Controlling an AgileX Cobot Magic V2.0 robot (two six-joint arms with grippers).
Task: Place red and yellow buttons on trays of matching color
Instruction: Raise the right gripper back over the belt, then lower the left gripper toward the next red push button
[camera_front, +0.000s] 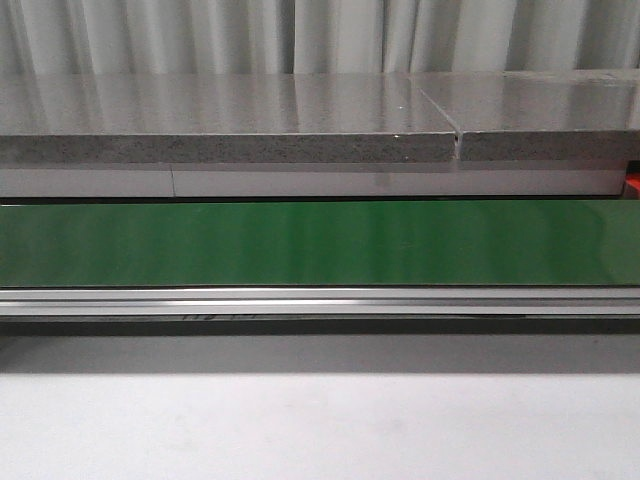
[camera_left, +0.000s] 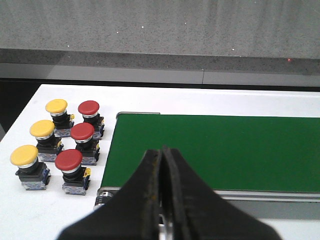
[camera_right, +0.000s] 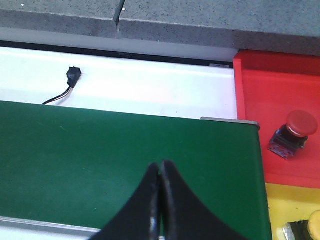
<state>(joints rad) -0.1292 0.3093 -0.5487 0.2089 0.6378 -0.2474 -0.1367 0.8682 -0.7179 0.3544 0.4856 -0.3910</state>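
In the left wrist view, three red buttons and three yellow buttons stand in two rows on the white table beside the end of the green belt. My left gripper hangs shut and empty over that belt end. In the right wrist view, one red button lies on the red tray, and a yellow button shows at the edge on the yellow tray. My right gripper is shut and empty above the belt. The front view shows no gripper.
The green conveyor belt runs across the front view, with a metal rail before it and a grey stone ledge behind. A small black switch with wires lies on the white surface beyond the belt.
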